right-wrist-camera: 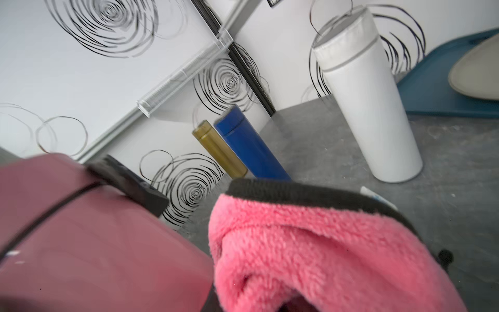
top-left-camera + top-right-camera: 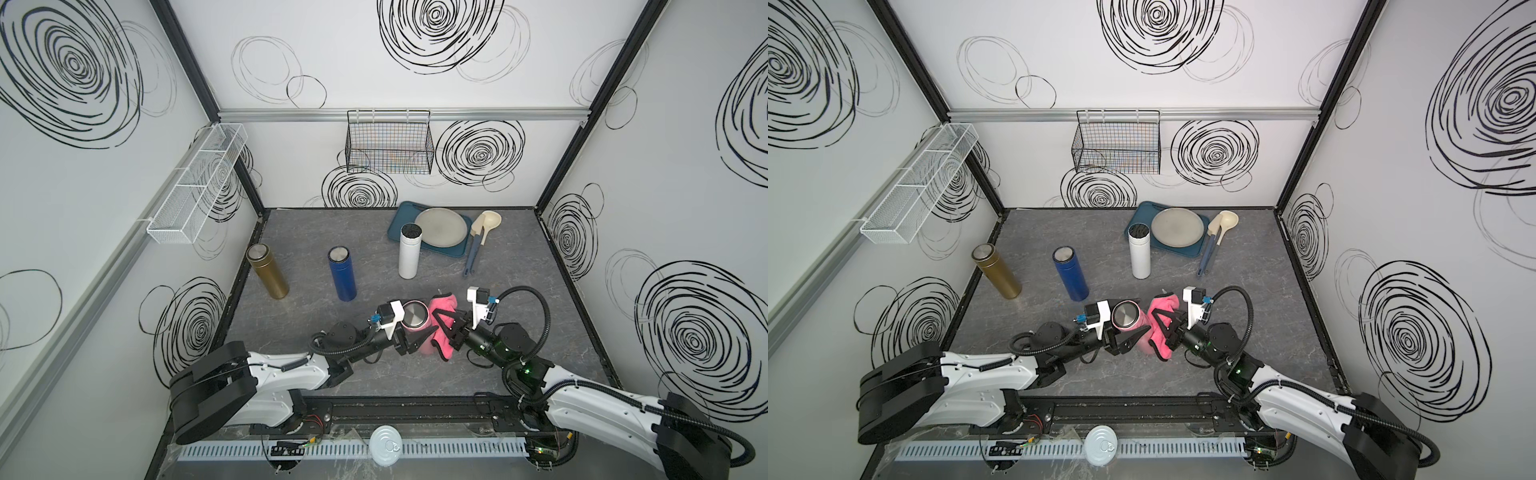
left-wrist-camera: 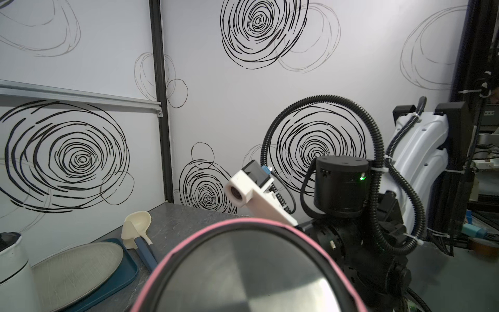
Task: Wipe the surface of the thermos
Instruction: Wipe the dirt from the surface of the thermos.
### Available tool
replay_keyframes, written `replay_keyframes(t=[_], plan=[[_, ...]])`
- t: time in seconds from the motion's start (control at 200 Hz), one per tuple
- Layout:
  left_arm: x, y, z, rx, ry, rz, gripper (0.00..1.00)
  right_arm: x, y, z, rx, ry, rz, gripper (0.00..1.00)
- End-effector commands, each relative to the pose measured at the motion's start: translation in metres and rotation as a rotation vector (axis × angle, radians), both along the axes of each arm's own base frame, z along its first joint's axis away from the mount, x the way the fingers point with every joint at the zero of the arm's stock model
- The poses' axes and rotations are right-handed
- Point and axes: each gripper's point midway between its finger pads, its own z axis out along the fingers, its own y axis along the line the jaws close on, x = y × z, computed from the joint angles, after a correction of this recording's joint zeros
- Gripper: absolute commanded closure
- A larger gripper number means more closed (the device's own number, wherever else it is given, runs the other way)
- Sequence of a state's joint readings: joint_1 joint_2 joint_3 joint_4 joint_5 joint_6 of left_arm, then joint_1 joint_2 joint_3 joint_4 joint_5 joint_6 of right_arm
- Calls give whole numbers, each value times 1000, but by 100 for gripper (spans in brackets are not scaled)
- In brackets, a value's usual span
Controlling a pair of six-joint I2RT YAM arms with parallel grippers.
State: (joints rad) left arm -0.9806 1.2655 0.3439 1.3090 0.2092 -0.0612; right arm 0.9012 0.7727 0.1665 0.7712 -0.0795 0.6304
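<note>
mid-wipe, left end effector (image 2: pixel 417 338) grips the pink thermos (image 2: pixel 413 319) near the front edge of the counter (image 2: pixel 291 324), right end effector (image 2: pixel 452 328) pinches a pink cloth (image 2: pixel 443 306) that should next rub its side.

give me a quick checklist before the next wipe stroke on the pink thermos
1. Left gripper shut on pink thermos: ok.
2. Right gripper shut on pink cloth: ok.
3. Cloth meets the thermos's side: ok, their edges meet in the right wrist view.
4. Lid in place on the thermos: ok.
5. White thermos, the nearest neighbour, stands apart from the cloth: ok.
6. How much of the surface is wiped: cannot tell.
</note>
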Motion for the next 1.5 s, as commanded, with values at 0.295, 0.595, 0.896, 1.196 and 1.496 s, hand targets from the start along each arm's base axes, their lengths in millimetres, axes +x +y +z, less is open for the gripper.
replay_keyframes(t=[0.295,0.595,0.896,1.196,1.496], plan=[[-24,-4,35,-68,-169,-156,100,-17,7,37,87,-78,86,100],[-22,-10,34,-42,-173,-169,100,-16,-10,17,49,-59,32,100],[-16,-16,32,-19,-182,-166,100,-50,14,115,118,-309,180,100],[-13,-18,32,10,-195,-152,100,-13,7,22,38,-60,68,100],[-16,-9,44,-9,-235,-121,100,-16,-3,-11,46,41,62,100]])
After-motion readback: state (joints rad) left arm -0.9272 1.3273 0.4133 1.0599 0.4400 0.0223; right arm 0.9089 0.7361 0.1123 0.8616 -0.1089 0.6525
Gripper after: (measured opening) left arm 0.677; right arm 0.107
